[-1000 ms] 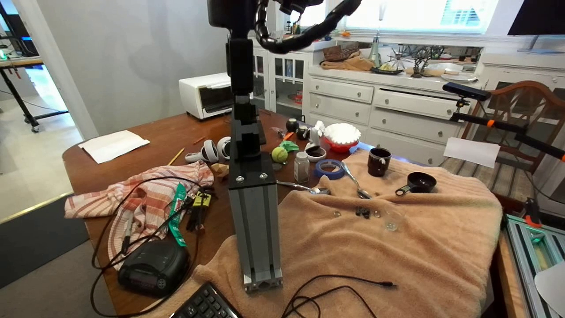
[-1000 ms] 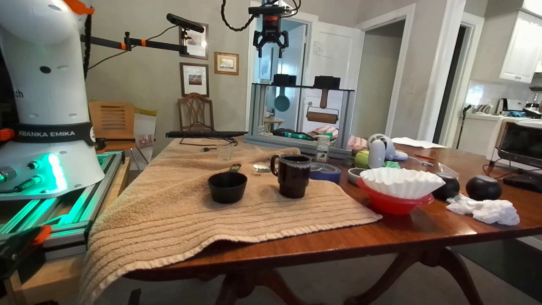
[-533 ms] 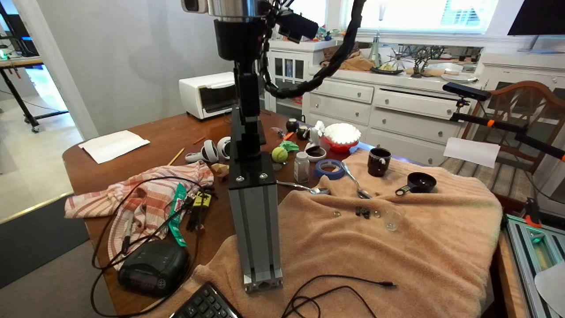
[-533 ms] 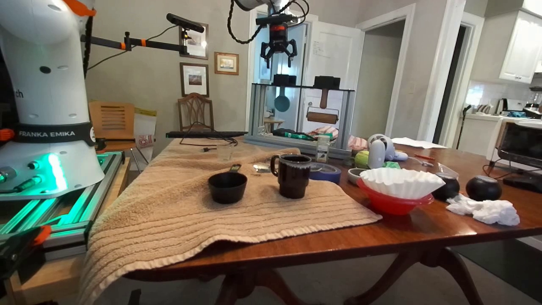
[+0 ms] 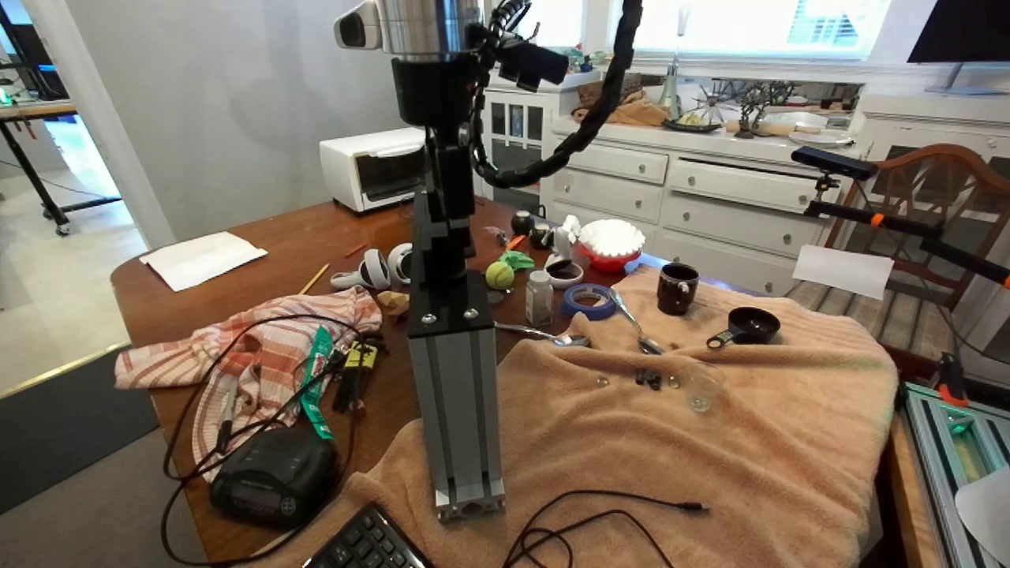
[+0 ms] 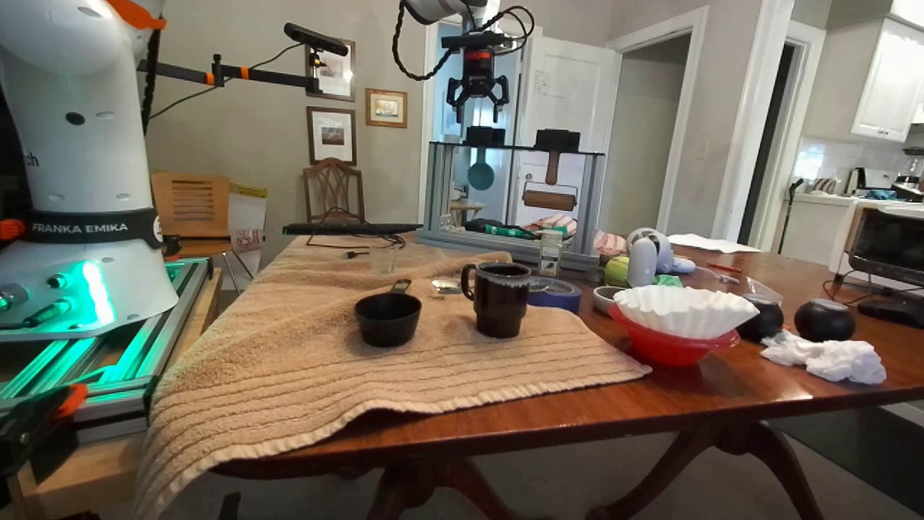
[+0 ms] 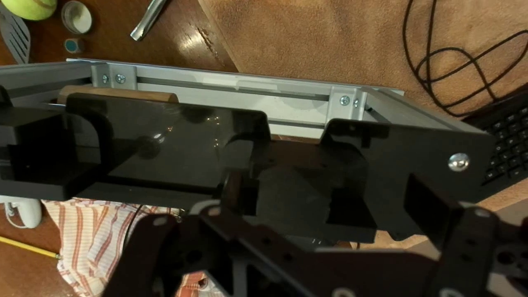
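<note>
My gripper [image 6: 478, 115] is open and empty, pointing down just above a black holder block [image 6: 485, 136]. The block sits on the black top plate of a grey metal rack [image 6: 596, 195]. A teal utensil [image 6: 481, 173] hangs below this block. A second black block [image 6: 557, 140] stands to the right, with a wooden-handled roller [image 6: 550, 199] below it. In the wrist view the open fingers [image 7: 332, 202] lie either side of the near block [image 7: 297, 194]; I cannot tell whether they touch it. In an exterior view the gripper [image 5: 458, 244] overlaps the dark blocks.
A dark mug [image 6: 502, 303] and black scoop [image 6: 388, 321] stand on the tan towel [image 6: 433, 375]. A red bowl [image 6: 671, 348] with white filters, blue tape [image 5: 589, 303] and a glass jar [image 5: 539, 300] are nearby. A keyboard [image 5: 369, 544] and cables lie by the rack.
My gripper has come down towards the rack, and in an exterior view it has also shifted right over the teal utensil's block. It stays open. The things on the table have not moved.
</note>
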